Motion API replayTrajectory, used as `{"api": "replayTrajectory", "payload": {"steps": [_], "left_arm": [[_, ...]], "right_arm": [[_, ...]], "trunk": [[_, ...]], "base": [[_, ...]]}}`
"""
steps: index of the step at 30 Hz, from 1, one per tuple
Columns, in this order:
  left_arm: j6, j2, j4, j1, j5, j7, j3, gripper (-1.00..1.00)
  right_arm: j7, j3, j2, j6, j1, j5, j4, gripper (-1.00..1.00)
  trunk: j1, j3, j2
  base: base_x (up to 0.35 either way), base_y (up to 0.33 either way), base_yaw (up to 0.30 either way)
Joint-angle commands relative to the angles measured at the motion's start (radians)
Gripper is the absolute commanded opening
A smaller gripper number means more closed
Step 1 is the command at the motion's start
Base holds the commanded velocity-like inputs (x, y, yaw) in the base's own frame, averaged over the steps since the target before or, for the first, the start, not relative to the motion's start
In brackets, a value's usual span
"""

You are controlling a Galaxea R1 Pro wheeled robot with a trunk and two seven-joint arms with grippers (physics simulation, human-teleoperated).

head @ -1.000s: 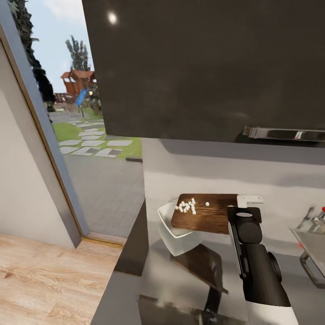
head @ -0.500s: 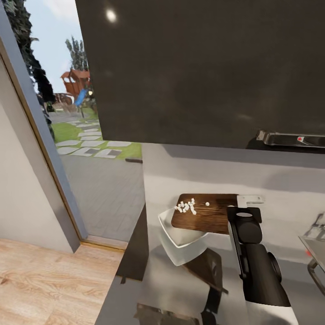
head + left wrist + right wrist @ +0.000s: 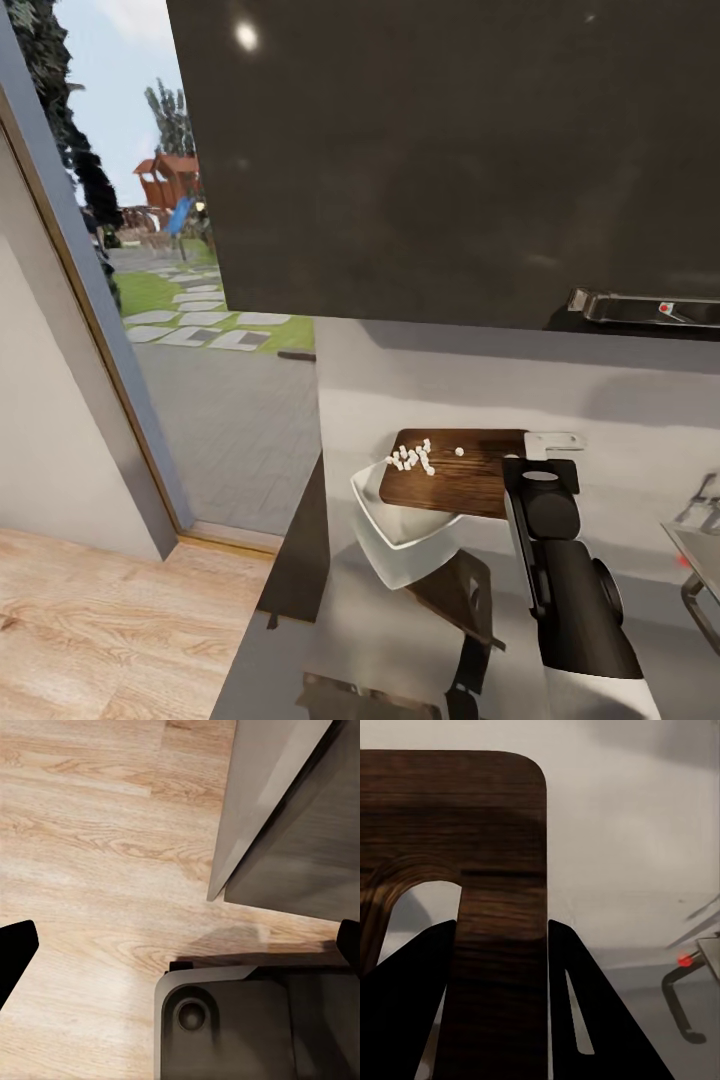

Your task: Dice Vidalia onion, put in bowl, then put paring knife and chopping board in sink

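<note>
My right gripper is shut on the handle-slot end of the brown chopping board, holding it in the air, tilted down toward its far end. The right wrist view shows the black fingers clamping the board beside the oval slot. The Vidalia onion, as small white cubes, lies near the board's low end, just above the white bowl on the grey countertop. The sink peeks in at the right edge. The paring knife is out of view. My left gripper hangs open over the wood floor.
A glossy dark wall cabinet hangs just above the board. The countertop ends left of the bowl, beside tall glass doors and pale wood floor. The left wrist view has the robot's base and a grey cabinet corner.
The camera shifted a little at first, moving the whole picture. The onion cubes have crept slightly toward the board's low end. Over the last half second nothing moved.
</note>
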Motion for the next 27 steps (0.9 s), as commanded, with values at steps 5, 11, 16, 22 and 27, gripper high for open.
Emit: {"api": "replayTrajectory", "payload": {"steps": [5,11,16,22,27], "left_arm": [[-0.002,0.001,0.001,0.000,0.007,0.000,-0.002,1.00],[-0.002,0.000,0.001,0.000,0.007,0.000,-0.002,1.00],[-0.002,0.000,0.001,0.000,0.007,0.000,-0.002,1.00],[-0.002,-0.001,0.001,0.000,0.007,0.000,-0.002,1.00],[-0.002,-0.001,0.001,0.000,0.007,0.000,-0.002,1.00]], "right_arm": [[-0.012,0.004,0.001,0.001,-0.001,-0.007,-0.001,-1.00],[-0.012,0.005,0.000,0.001,-0.001,-0.007,-0.002,-1.00],[-0.023,0.006,0.000,0.000,-0.001,-0.007,-0.001,-1.00],[-0.031,0.006,-0.001,-0.006,-0.001,-0.007,-0.001,-1.00],[-0.038,0.005,-0.001,-0.035,-0.001,-0.007,0.000,-1.00]], "trunk": [[0.001,-0.002,-0.002],[0.001,-0.002,-0.002],[0.001,-0.002,-0.002],[0.001,-0.002,-0.002],[0.001,-0.002,-0.002]], "base": [[0.000,0.000,0.000],[0.000,0.000,0.000],[0.000,0.000,0.000],[0.000,0.000,0.000],[0.000,0.000,0.000]]}}
